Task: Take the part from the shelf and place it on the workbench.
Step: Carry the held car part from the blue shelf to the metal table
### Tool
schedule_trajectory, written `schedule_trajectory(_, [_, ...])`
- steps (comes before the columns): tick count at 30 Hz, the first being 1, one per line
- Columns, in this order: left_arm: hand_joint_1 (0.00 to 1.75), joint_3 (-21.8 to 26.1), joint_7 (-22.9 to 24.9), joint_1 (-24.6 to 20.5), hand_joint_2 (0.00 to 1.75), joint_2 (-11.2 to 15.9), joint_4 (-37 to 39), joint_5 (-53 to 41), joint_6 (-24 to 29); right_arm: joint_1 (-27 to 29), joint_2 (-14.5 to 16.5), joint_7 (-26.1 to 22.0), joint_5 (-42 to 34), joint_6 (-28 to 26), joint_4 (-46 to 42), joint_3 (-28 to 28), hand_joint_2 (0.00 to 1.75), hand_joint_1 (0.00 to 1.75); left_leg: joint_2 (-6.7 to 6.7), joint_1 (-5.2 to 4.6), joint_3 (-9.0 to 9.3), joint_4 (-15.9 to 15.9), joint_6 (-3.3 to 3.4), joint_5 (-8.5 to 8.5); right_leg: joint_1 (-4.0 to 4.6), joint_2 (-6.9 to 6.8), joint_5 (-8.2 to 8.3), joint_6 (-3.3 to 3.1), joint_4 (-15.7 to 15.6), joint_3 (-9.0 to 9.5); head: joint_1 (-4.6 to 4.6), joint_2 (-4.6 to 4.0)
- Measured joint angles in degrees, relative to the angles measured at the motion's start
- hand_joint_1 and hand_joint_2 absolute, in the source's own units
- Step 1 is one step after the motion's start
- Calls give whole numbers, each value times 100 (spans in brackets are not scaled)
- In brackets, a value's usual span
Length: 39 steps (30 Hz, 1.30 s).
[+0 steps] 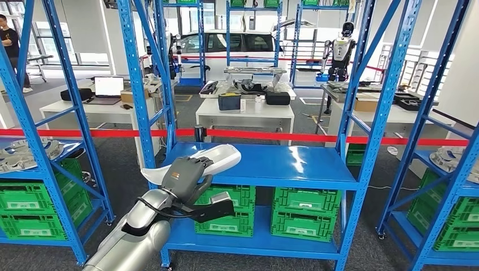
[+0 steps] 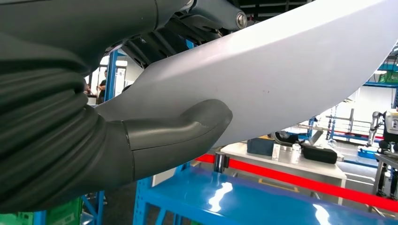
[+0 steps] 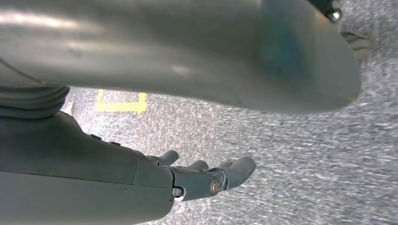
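A long white curved part (image 1: pixel 221 157) lies over the front left of the blue shelf board (image 1: pixel 282 165). My left hand (image 1: pixel 184 173) grips its middle from above. In the left wrist view the thick grey thumb (image 2: pixel 180 130) presses under the white part (image 2: pixel 291 75), and the part hangs clear above the shiny blue shelf board (image 2: pixel 244 201). My right hand (image 3: pixel 206 176) hangs over grey carpet, fingers loosely apart and holding nothing.
Blue shelf uprights (image 1: pixel 379 124) frame the bay. Green crates (image 1: pixel 305 213) fill the level below. A red tape barrier (image 1: pixel 271 135) runs behind the shelf, with white tables (image 1: pixel 245 112) beyond. Another robot (image 1: pixel 340 52) stands far back, and a person (image 1: pixel 10 40) at far left.
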Motion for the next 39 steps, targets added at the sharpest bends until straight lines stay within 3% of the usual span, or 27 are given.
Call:
schedule_trajectory(1, [175,0,14,2,175,-15,6,-11,-8,-7,0,7,-9,-1,0,-4,0,0,0,-4,-84,9,-3,63,1,1,-89,10,306,-41,0,0])
schedule_trajectory(2, [175,0,27,5,175,-28,13,-25,-16,-13,0,13,-17,-1,0,-10,0,0,1,-5,-172,21,-10,122,1,1,-46,15,461,-8,1,0])
schedule_trajectory(3, [175,0,33,6,175,-38,19,-38,-22,-17,1,19,-23,-1,0,-19,0,0,2,-3,-261,37,-23,178,-1,1,87,15,425,117,1,0])
schedule_trajectory(5, [175,0,39,6,175,-56,20,-56,-30,-24,2,23,-28,-1,0,-39,0,0,2,1,-422,85,-63,270,-6,3,291,7,-176,628,1,0])
schedule_trajectory(7, [175,0,41,2,175,-74,13,-58,-30,-34,4,21,-32,-1,0,-56,0,0,4,-10,-524,132,-124,349,14,23,199,-40,-898,1116,-1,0])
schedule_trajectory(8, [175,0,42,1,175,-85,10,-58,-30,-38,5,21,-33,-1,0,-63,0,0,5,-16,-550,139,-156,389,30,34,123,-73,-1090,1223,-1,0])
schedule_trajectory(10, [175,0,40,3,175,-99,14,-58,-31,-37,10,22,-34,-1,0,-79,0,0,6,-17,-580,141,-221,452,35,33,142,-165,-1166,1214,-2,0])
schedule_trajectory(11, [175,0,40,3,175,-101,17,-58,-32,-38,15,23,-34,-1,0,-84,0,0,1,-10,-617,181,-253,400,30,24,185,-212,-1169,1180,-4,0])
schedule_trajectory(13, [175,0,42,2,175,-96,24,-58,-35,-38,22,24,-36,-1,0,-90,0,0,-12,4,-760,529,-317,28,19,6,295,-307,-1181,1079,-8,0])
schedule_trajectory(15, [175,0,44,6,175,-95,27,-63,-38,-38,22,26,-38,-1,0,-92,0,0,-18,12,-949,1232,-362,-484,33,1,406,-353,-1176,942,-8,0])
schedule_trajectory(16, [175,0,47,13,175,-95,32,-68,-39,-37,22,26,-39,-1,0,-93,0,0,-18,13,-1002,1555,-373,-617,41,-1,463,-360,-1173,869,-8,0])
schedule_trajectory(17, [175,0,50,21,175,-95,37,-74,-40,-37,22,25,-38,-1,0,-93,0,0,-18,12,-986,1734,-371,-621,51,-2,519,-363,-1169,794,-8,0])
schedule_trajectory(18, [175,0,54,27,175,-96,40,-79,-41,-37,23,22,-38,-1,0,-93,0,0,-19,10,-880,1722,-354,-519,62,-2,576,-362,-1165,718,-8,0])
schedule_trajectory(20, [175,0,56,29,175,-98,39,-82,-41,-36,31,18,-36,-1,0,-93,0,0,-24,-14,-403,1148,-271,-261,80,2,682,-355,-1158,593,-7,0])
schedule_trajectory(22, [175,0,56,18,175,-105,23,-84,-41,-32,50,12,-32,-2,0,-95,0,0,-23,-54,135,363,-180,-259,90,0,774,-321,-1158,519,-7,0])
schedule_trajectory(23, [175,0,56,11,175,-109,16,-84,-41,-30,59,9,-28,-2,0,-95,0,0,-21,-72,289,113,-152,-308,84,-7,822,-293,-1166,500,-7,0])
schedule_trajectory(25, [175,0,45,3,175,-112,15,-87,-42,-27,61,8,-20,-3,0,-94,0,0,-17,-86,324,-53,-119,-290,71,-21,923,-227,-1200,475,-7,0])
schedule_trajectory(27, [175,0,34,4,175,-116,21,-95,-44,-24,60,12,-17,-1,0,-93,0,0,5,-64,253,-105,-59,-158,63,-5,802,-168,-1116,411,-8,0])
schedule_trajectory(28, [175,0,33,3,175,-121,23,-98,-46,-23,61,13,-16,3,0,-93,0,0,16,-44,193,-128,-26,-81,57,6,580,-141,-920,337,-7,0])
schedule_trajectory(30, [175,0,29,4,175,-131,25,-104,-51,-24,59,13,-16,12,0,-93,0,0,25,-34,31,-124,12,55,30,17,9,-85,-224,137,-4,0])
schedule_trajectory(31, [175,0,27,9,175,-132,28,-107,-52,-25,55,12,-16,15,0,-93,0,0,26,-29,-64,-113,9,124,14,17,-162,-53,150,59,-5,0])
schedule_trajectory(32, [175,0,25,14,175,-132,32,-111,-55,-25,51,12,-16,16,0,-93,0,0,28,-20,-163,-97,-4,190,1,18,-184,-24,407,39,-5,0])
schedule_trajectory(33, [175,0,23,18,175,-132,37,-116,-56,-25,49,13,-17,15,0,-93,0,0,30,-4,-267,-73,-25,253,-14,17,-80,4,501,97,-5,0])
schedule_trajectory(35, [175,0,17,18,175,-135,43,-123,-58,-29,46,13,-17,15,0,-93,0,0,31,37,-479,13,-88,359,-65,16,218,69,98,511,-4,0])
schedule_trajectory(36, [175,0,14,15,175,-138,42,-124,-58,-34,48,13,-18,15,0,-93,0,0,27,46,-580,71,-125,397,-81,20,228,103,-304,815,-3,0])
schedule_trajectory(38, [175,0,-1,7,175,-148,38,-124,-65,-43,50,5,-23,16,-1,-93,0,0,23,46,-705,166,-207,469,-83,40,48,58,-941,1246,-4,0])
schedule_trajectory(39, [175,0,-14,4,175,-151,40,-121,-80,-44,51,1,-27,16,-2,-93,0,0,23,42,-733,179,-241,505,-60,51,-32,2,-1068,1302,-4,0])
